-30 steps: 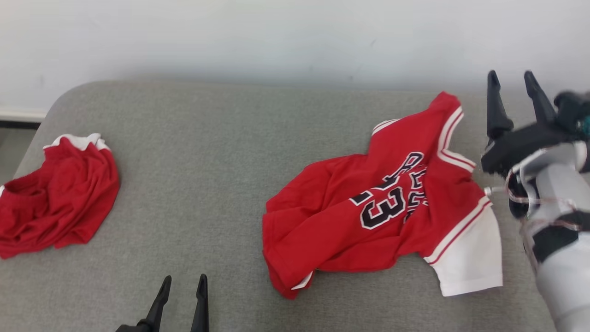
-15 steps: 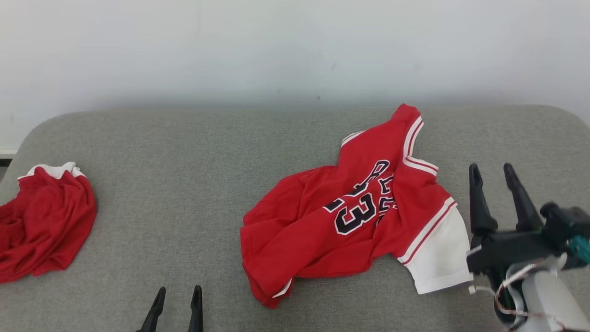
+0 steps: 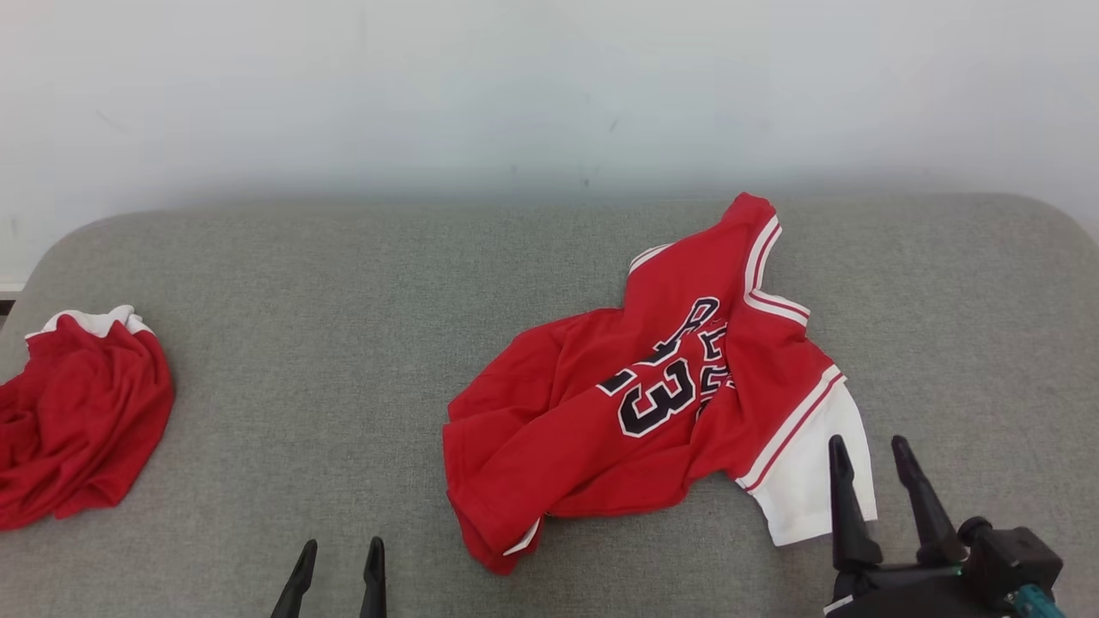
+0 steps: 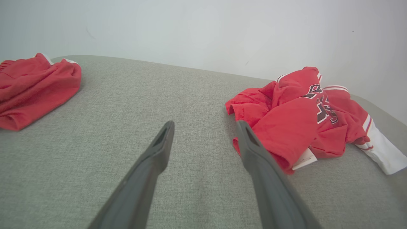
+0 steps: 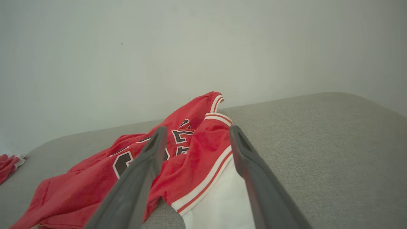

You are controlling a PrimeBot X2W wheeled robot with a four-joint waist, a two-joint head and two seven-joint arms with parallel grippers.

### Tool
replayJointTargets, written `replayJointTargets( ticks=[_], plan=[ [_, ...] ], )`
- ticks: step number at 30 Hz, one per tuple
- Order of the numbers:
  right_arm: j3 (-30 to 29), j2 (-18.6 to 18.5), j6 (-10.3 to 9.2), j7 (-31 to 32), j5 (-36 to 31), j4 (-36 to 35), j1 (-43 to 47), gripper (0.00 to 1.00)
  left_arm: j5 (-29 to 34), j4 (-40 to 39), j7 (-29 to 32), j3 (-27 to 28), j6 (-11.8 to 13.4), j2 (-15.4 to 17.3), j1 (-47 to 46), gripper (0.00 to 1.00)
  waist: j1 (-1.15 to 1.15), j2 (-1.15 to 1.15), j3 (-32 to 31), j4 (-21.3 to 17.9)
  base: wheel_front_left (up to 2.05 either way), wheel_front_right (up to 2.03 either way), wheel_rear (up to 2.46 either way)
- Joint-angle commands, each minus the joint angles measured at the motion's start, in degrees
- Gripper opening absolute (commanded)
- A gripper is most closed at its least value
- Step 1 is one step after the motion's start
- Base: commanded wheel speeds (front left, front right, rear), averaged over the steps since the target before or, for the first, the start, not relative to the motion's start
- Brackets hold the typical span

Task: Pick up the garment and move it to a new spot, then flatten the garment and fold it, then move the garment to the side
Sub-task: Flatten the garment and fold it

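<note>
Left gripper sits at the lower left, fingers apart and empty, over the grey cushion, right of a crumpled red cloth at the far left edge. Right of centre, the red jersey numbered 23 lies rumpled on the cushion, its white sleeve toward the right. Right gripper, fingers apart and empty, sits just beside that sleeve.

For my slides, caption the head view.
Crumpled red number-23 jersey on grey fabric surface; right gripper's fingers open near its white sleeve.

Matt red cloth jersey on rough grey woven fabric surface.
</note>
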Motion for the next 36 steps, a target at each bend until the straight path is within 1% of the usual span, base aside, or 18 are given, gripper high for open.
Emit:
replayJointTargets(
  ticks=[1,7,11,14,19,21,32,33,34,35,36],
  plan=[
    [-0.2,0.7,0.04,0.0,0.0,-0.5,0.8,1.0,0.3,0.1,-0.2,-0.2,-0.1,0.0,-0.3,1.0,0.01,0.0,0.2,-0.1,0.0,0.0,0.0],
    [0.8,2.9,0.04,0.0,-1.0,-0.3,2.9,1.0,0.0,0.7,-0.2,-2.3,-0.4,0.0,-0.9,1.0,0.01,0.0,0.6,-0.8,0.0,0.0,0.0],
    [2.8,3.1,0.04,0.0,-1.2,0.6,3.2,1.0,-0.4,1.7,-0.2,-4.2,-0.4,0.0,-1.4,1.0,0.01,0.0,0.7,-1.2,0.0,0.0,0.0],
    [4.2,3.2,0.04,0.0,0.1,1.1,2.5,1.0,-0.7,2.7,-0.2,-6.1,-0.6,0.0,-2.5,1.0,0.01,0.0,1.0,-1.6,0.0,0.0,0.0],
    [6.0,3.2,0.04,0.0,1.0,2.0,1.4,1.0,-0.7,6.8,-0.2,-10.4,-0.9,0.0,-4.7,1.0,0.01,0.0,1.6,-2.5,0.0,0.0,0.0],
    [7.6,3.2,0.04,0.0,1.2,2.3,0.6,1.0,-1.3,10.6,-0.2,-12.3,-0.9,0.0,-7.2,1.0,0.01,0.0,2.2,-3.8,0.0,0.0,0.0],
    [9.0,3.2,0.04,0.0,1.3,2.7,0.2,1.0,-3.7,16.0,-0.2,-14.7,-0.8,0.0,-11.1,1.0,0.01,0.0,2.9,-6.2,0.0,0.0,0.0],
    [9.0,3.2,0.04,0.0,1.2,2.8,0.2,1.0,-4.0,16.1,-0.2,-14.9,-0.8,0.0,-11.3,0.84,0.01,0.0,2.9,-6.3,0.0,0.0,0.0],
    [9.1,3.2,0.04,0.0,1.2,2.8,0.2,1.0,-4.2,15.9,-0.2,-14.9,-0.8,0.0,-11.6,0.56,0.01,0.0,2.8,-6.4,0.0,0.0,0.0],
    [9.1,3.2,0.04,0.0,1.1,2.8,0.3,1.0,-4.7,15.7,-0.2,-14.7,-0.8,0.0,-11.7,0.17,0.01,0.0,2.8,-6.4,0.0,0.0,0.0],
    [9.2,3.2,0.03,0.0,1.1,2.9,0.4,1.0,-5.1,15.6,-0.2,-14.6,-0.8,0.0,-11.6,0.0,0.01,0.0,2.7,-6.3,0.0,0.0,0.0]
  ],
)
